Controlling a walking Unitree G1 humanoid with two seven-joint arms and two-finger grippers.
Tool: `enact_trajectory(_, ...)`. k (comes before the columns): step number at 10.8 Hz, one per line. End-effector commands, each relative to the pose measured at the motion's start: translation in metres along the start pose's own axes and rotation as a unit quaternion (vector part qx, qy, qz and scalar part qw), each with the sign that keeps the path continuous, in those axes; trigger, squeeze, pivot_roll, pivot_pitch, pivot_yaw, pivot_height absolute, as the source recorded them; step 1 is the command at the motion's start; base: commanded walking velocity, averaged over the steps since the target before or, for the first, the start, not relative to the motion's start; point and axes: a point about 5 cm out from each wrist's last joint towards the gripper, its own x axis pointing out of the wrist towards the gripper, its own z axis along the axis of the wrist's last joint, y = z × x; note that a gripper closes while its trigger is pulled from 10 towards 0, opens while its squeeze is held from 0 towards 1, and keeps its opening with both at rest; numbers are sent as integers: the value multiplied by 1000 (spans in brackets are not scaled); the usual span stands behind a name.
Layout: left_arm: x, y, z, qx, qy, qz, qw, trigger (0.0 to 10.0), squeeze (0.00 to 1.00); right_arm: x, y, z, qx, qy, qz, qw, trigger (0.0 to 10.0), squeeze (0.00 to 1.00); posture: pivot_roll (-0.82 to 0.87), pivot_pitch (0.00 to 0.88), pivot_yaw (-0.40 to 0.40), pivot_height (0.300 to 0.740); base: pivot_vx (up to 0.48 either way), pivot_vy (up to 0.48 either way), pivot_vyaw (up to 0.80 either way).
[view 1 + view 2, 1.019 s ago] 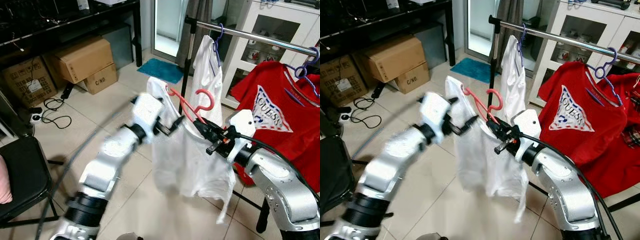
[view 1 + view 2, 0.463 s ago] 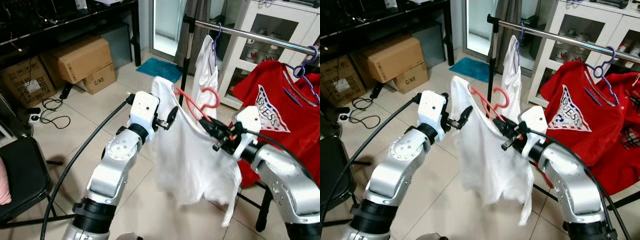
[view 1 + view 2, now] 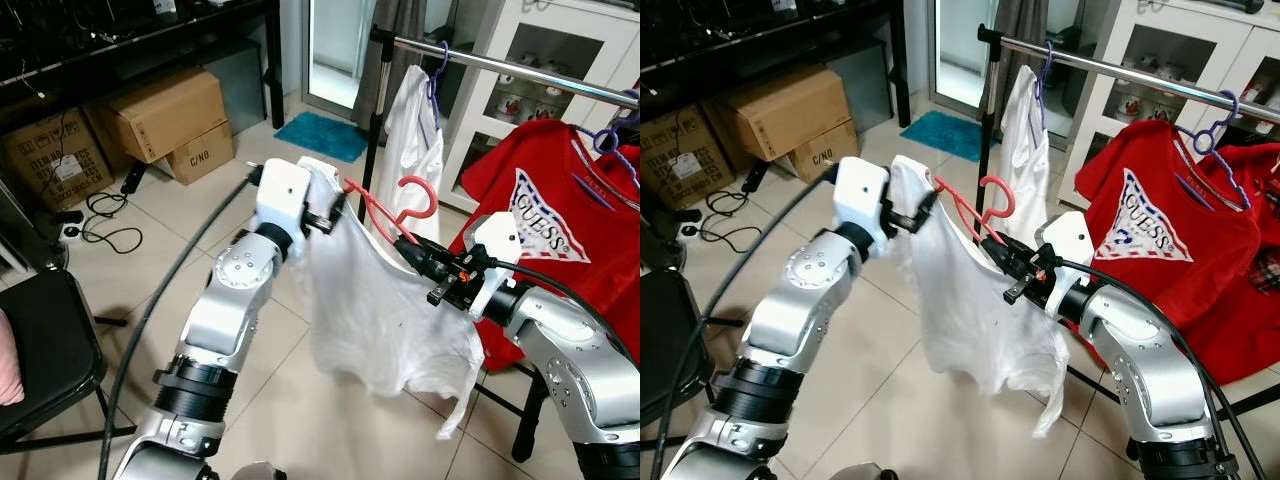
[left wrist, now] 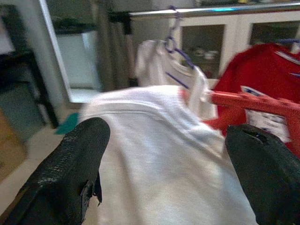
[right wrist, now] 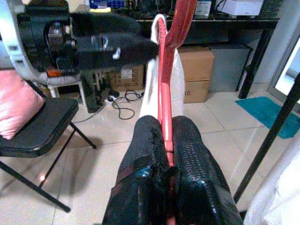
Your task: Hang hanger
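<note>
hanger (image 3: 385, 212): red, white shirt (image 3: 375, 310) draped on it
right gripper (image 3: 412, 251): clamped on hanger
left gripper (image 3: 330, 215): fingers apart at shirt shoulder

Red hanger (image 3: 385, 212) w/ white shirt (image 3: 375, 315)

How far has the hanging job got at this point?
Done: the white shirt is draped on the red hanger. In hand: the right gripper is shut on the hanger's arm, while the left gripper, fingers open, sits at the shirt's shoulder. Left: the hook is below the metal rail and not yet on it.
</note>
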Motion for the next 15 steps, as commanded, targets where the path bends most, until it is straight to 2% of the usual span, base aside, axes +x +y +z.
enact_trajectory(1, 4, -7, 5, 4, -10, -28, 1000, 10000, 0, -1, -3, 12, -17, -26, 1, 1000, 10000, 0, 43, 40, 12, 740, 0, 0, 0)
enact_trajectory(4, 7, -15, 0, -4, 0, -43, 999, 10000, 0, -1, -1, 13, -17, -28, 7, 999, 10000, 0, 40, 43, 16, 740, 0, 0, 0)
enact_trajectory(5, 8, -8, -3, -4, 9, -18, 1000, 8000, 0, -1, 0, 14, -16, -31, 15, 999, 10000, 0, 40, 44, 14, 740, 0, 0, 0)
enact_trajectory(6, 9, -3, -4, -3, 13, 0, 1000, 2824, 0, -2, 1, 15, -16, -33, 20, 999, 10000, 0, 40, 46, 14, 740, 0, 0, 0)
enact_trajectory(7, 9, 0, -4, 1, 15, 7, 1000, 0, 0, -2, 1, 15, -16, -33, 24, 999, 10000, 0, 40, 46, 13, 740, 0, 0, 0)
enact_trajectory(12, 9, -1, -7, -9, 26, 11, 1000, 0, 0, -7, -5, 14, -24, -22, 34, 999, 10000, 0, 38, 46, 11, 740, 0, 0, 0)
enact_trajectory(15, 7, -12, -6, -11, 25, -17, 999, 0, 0, -7, -7, 13, -32, -13, 33, 999, 10000, 0, 39, 40, 10, 740, 0, 0, 0)
